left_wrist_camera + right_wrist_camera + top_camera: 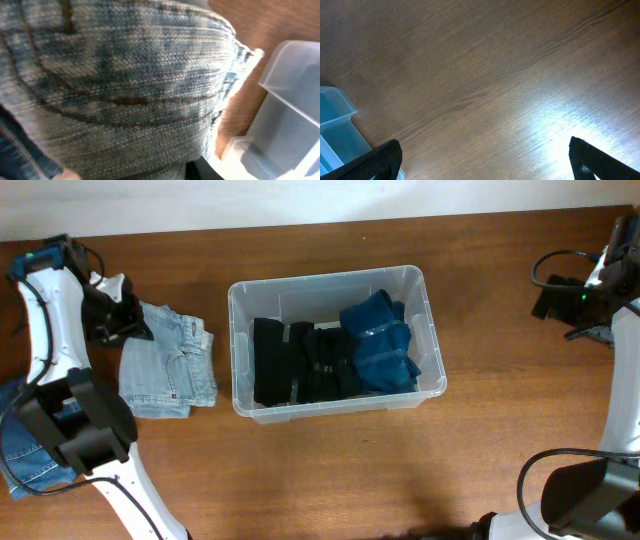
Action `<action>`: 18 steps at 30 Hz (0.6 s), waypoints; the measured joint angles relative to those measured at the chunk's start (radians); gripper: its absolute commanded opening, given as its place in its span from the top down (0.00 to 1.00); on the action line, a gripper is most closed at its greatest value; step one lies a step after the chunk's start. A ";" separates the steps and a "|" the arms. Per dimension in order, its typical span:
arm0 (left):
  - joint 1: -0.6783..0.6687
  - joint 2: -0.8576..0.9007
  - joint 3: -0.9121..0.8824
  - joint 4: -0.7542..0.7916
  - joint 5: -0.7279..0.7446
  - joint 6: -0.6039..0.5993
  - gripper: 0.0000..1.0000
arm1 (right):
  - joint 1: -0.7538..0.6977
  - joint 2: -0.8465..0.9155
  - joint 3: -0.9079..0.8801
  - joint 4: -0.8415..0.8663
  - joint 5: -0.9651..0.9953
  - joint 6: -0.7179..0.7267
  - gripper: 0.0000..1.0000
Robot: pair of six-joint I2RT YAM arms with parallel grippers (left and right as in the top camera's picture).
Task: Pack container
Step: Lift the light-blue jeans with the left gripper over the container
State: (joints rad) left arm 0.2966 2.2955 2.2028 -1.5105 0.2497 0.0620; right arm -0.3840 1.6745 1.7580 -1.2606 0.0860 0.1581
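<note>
Touching folded jeans (170, 365), left tool (125, 320) — right tool (482, 150) spread wide, empty.

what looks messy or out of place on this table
Nothing looks spilled or damaged. Black clothes and a blue garment lie folded in the container. Light jeans lie folded outside on its left, and darker denim sits further left, cut off by the frame.

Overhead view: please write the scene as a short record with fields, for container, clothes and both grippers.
container: clear bin, middle of table, open top
inside: black folded clothes left, teal garment right
outside: light-blue jeans folded left of bin; darker denim at left edge
left gripper: at the jeans' far corner, jaws hidden
right gripper: open, over the table, far right
</note>
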 measured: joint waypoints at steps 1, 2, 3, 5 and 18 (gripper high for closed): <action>0.000 0.000 0.023 -0.020 0.000 -0.008 1.00 | 0.000 0.000 0.000 0.000 0.000 0.000 0.01; 0.000 0.000 0.042 -0.037 -0.002 -0.015 1.00 | 0.000 0.000 0.000 0.000 0.000 0.000 0.02; 0.000 0.000 0.063 -0.054 -0.003 -0.023 0.99 | 0.000 0.000 0.000 0.000 0.000 0.000 0.01; 0.000 0.000 0.104 -0.084 -0.003 -0.037 0.99 | 0.000 0.000 0.000 0.000 0.000 0.000 0.01; 0.000 -0.021 0.387 -0.173 0.142 -0.108 0.99 | 0.000 0.000 0.000 0.000 0.000 0.000 0.01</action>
State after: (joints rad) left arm 0.2966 2.2749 2.5896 -1.6833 0.3912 -0.0460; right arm -0.3840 1.6745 1.7580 -1.2610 0.0860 0.1577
